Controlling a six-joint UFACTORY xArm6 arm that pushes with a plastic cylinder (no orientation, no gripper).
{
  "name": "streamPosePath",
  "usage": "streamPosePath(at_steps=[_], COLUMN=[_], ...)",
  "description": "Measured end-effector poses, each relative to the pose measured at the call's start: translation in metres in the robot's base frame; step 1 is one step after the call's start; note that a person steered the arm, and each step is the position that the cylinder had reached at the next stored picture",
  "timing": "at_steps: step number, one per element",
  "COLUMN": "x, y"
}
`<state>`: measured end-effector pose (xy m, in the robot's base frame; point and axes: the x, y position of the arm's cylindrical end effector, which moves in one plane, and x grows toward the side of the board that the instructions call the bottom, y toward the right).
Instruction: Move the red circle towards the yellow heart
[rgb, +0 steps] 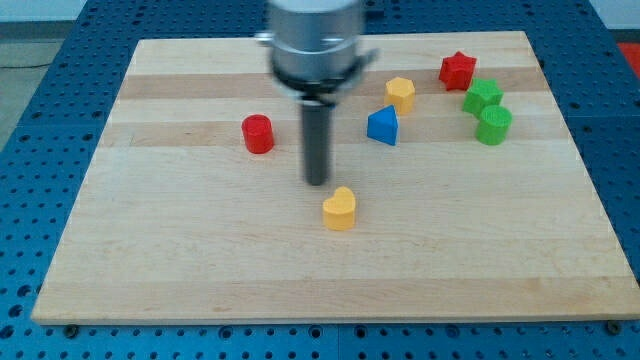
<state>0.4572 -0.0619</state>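
**Our tip stands between the red circle and the yellow heart**

We see small blocks with a smooth, matte, plastic-like surface on a board of pale wood. The red circle (258, 133) is a short cylinder and stands at the view's left of our rod. The yellow heart (340, 208) lies near the middle of the board, just below and a little to the view's right of our tip (318, 182). Our tip touches neither of them; it is close to the heart and further from the circle. The rod is dark, straight and upright, and it hangs from a grey, round metal body at the view's top. It has no jaws, so there is nothing to open or close.

Toward the view's top right we see a yellow block (401, 93) with angled sides, and just below it a blue block (383, 126) with a pointed top. Further right stands a red star-like block (458, 70), and beside it two green blocks (482, 96) (494, 124), one just below the other.

The wooden board (200, 260) shows long planks with fine grain. It rests on a blue table (40, 100) full of small holes in a regular grid.
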Motion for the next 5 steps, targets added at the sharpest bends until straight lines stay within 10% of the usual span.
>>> streamPosePath(at_steps=[2,5], x=[-0.080,-0.044], y=[-0.130,-0.098])
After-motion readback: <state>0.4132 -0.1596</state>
